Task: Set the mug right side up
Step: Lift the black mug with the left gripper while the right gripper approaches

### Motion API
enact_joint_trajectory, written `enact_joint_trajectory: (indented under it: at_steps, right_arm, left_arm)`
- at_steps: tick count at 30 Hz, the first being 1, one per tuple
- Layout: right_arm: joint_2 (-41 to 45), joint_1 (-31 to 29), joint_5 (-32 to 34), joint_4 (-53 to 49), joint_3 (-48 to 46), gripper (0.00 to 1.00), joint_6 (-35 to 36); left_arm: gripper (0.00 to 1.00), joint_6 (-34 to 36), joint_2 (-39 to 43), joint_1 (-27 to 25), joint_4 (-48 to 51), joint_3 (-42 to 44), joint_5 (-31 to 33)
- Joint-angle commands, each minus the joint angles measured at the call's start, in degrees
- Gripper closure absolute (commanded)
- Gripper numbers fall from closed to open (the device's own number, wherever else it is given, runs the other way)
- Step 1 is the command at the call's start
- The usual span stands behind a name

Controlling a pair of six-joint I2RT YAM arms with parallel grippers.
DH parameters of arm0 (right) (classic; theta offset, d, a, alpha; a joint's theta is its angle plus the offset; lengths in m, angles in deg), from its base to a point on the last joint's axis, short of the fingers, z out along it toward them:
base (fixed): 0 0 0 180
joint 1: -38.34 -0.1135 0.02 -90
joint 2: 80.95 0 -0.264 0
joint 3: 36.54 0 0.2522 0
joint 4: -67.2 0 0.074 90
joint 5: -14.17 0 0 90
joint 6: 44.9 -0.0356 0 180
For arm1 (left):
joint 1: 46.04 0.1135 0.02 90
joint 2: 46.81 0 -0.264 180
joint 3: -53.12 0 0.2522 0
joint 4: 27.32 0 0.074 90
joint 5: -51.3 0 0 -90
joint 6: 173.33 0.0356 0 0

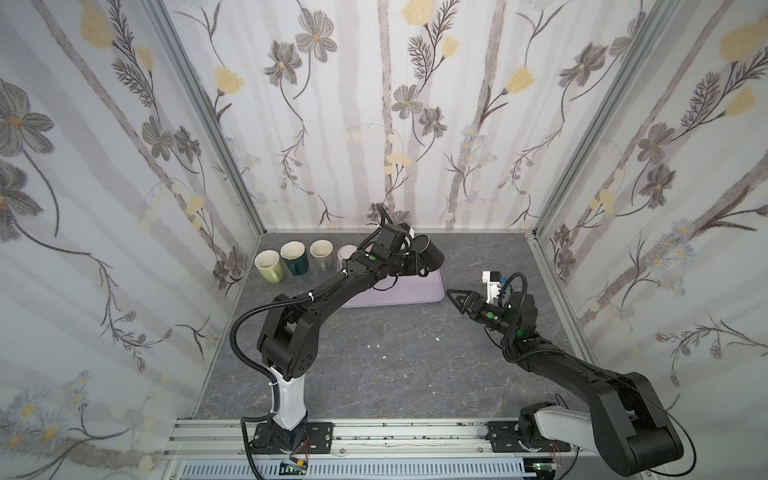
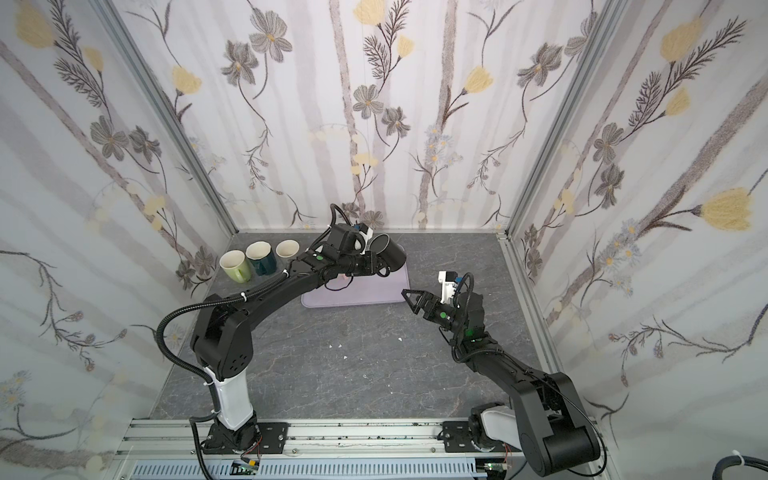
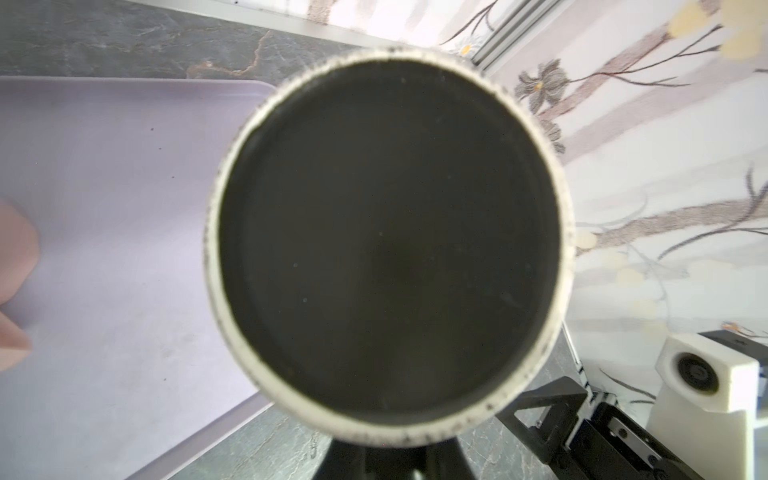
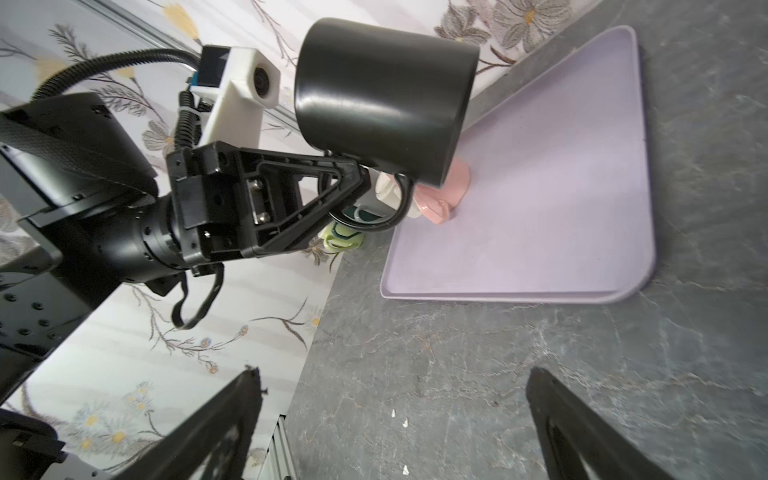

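A black mug hangs above the lavender tray, tipped roughly onto its side. My left gripper is shut on its thin handle, as the right wrist view shows. In the left wrist view the mug's dark base with its pale unglazed ring fills the middle and hides the jaws. Its mouth faces away toward the right. My right gripper stands open and empty over the stone floor beside the tray's right corner.
A pink mug lies on the tray under the black one. Light green, dark teal, grey and white mugs stand upright along the back left. Flowered walls close in three sides.
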Motion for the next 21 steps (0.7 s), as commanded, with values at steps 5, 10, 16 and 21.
enact_joint_trajectory:
  at_steps: [5,10,16,21]
  right_arm:
    - [-1.1,-1.73,-1.21,5.42,3.2,0.0,-0.62]
    - [-3.24,-2.22,-3.16,9.31,4.77,0.05,-3.05]
    - [-4.28,-2.82,-4.76,12.3,5.78,0.16,-4.46]
    - [-5.82,-3.41,-4.68,11.34,7.72,0.33,-4.17]
  left_arm:
    - [1.0,-3.72,5.2,0.78,-14.68,4.32,-5.43]
    - [1.0,-8.65,7.13,2.0,-20.27,7.77,-11.14]
    - [1.0,-13.94,9.14,3.6,-28.27,13.03,-15.99]
    - [1.0,-16.11,10.02,4.07,-31.91,15.06,-19.59]
